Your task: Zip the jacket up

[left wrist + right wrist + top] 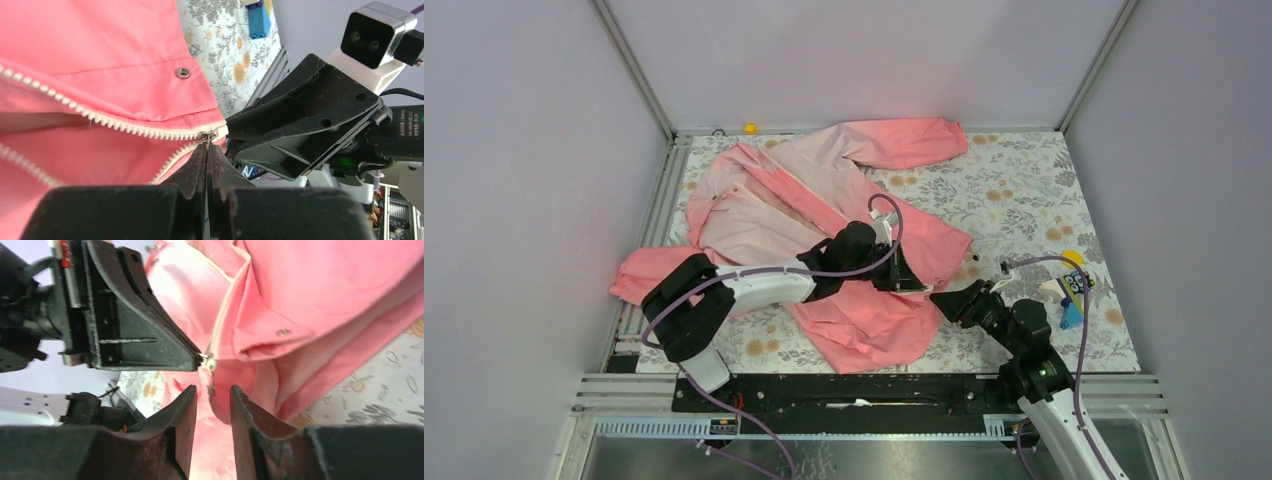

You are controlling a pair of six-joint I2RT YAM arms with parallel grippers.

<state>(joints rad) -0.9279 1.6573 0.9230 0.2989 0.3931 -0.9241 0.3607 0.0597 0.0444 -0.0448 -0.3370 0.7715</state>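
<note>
We see the jacket (824, 190) sprawled from table (1024, 180) centre toward 10 o'clock, zipper undone. Left gripper (206, 146) pinches the zipper pull (206, 136). Right gripper (212, 392), narrowly parted, seems not yet on the hem (220, 440). Risk: if we pull with the hem unanchored, the fabric bunches and the pull slips.

Left arm (769, 285): white shell link between bulky black joint housings. Right arm (1034, 345): same black joints, white link near the base. Purple cables (898, 218) looped along both. Left fingers (192, 172) matte black, rough-grained, wedge-shaped, tapering to thin tips. Right fingers (182, 415) likewise black and scuffed, with ribbed triangular backs and small round screw holes. White camera box (375, 35) with dark face and two lenses. White lettering on a black motor label (411, 125); small green light (345, 162) beside it.
</note>
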